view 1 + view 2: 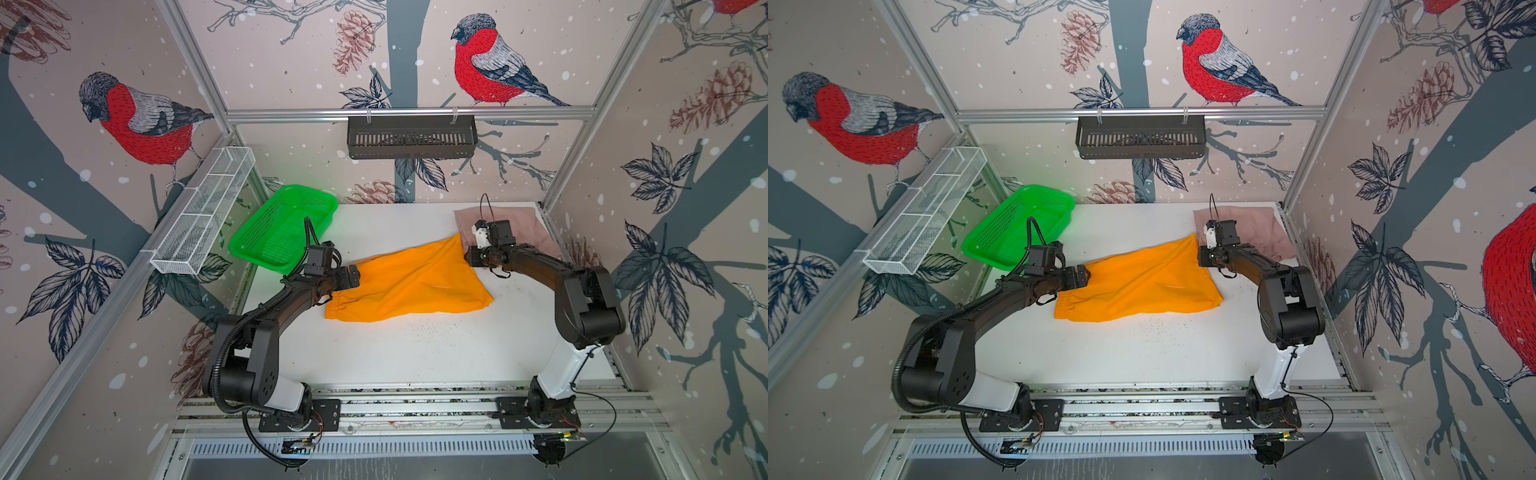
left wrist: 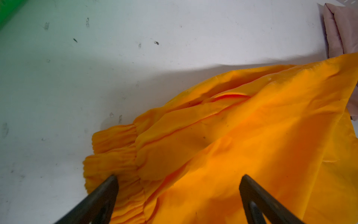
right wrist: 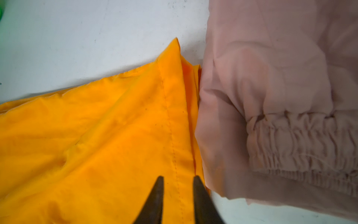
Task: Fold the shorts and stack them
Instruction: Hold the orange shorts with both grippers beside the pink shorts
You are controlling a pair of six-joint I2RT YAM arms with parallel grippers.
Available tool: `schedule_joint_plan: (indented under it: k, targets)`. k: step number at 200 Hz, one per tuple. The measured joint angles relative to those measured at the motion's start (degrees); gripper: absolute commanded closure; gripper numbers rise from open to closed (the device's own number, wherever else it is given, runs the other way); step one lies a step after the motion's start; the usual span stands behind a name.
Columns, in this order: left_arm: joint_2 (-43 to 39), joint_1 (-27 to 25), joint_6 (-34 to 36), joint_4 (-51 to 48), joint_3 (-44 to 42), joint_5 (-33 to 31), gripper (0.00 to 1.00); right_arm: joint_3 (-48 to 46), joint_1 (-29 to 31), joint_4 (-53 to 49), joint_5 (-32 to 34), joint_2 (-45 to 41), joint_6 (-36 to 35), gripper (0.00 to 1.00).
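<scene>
The bright orange shorts (image 1: 411,284) (image 1: 1142,282) lie spread and rumpled mid-table, gathered waistband to the left. My left gripper (image 1: 355,277) (image 2: 179,176) hangs open wide just over that waistband (image 2: 114,151), holding nothing. The dusty pink shorts (image 1: 523,224) (image 1: 1258,226) lie folded at the back right corner. Their elastic waistband (image 3: 300,145) shows in the right wrist view. My right gripper (image 1: 468,257) (image 3: 178,177) stands over the orange shorts' stitched hem (image 3: 170,116), right beside the pink shorts. Its jaws are a narrow gap apart, with flat fabric showing between them.
A green mesh basket (image 1: 274,232) leans at the back left of the white table (image 1: 415,349). A white wire rack (image 1: 203,212) hangs on the left wall and a black shelf (image 1: 411,137) on the back rail. Dark specks dot the table in front of the orange shorts.
</scene>
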Motion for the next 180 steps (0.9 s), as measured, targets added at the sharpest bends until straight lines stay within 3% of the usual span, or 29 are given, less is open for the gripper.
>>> schedule_joint_plan:
  k: [106, 180]
  targets:
    - [-0.5, 0.0, 0.0, 0.1, -0.4, 0.2, 0.02, 6.7, 1.3, 0.5, 1.4, 9.7, -1.6, 0.54]
    - [0.0, 0.0, 0.0, 0.1, -0.4, -0.1, 0.02, 5.8, 1.2, 0.9, 2.0, 9.5, -1.7, 0.97]
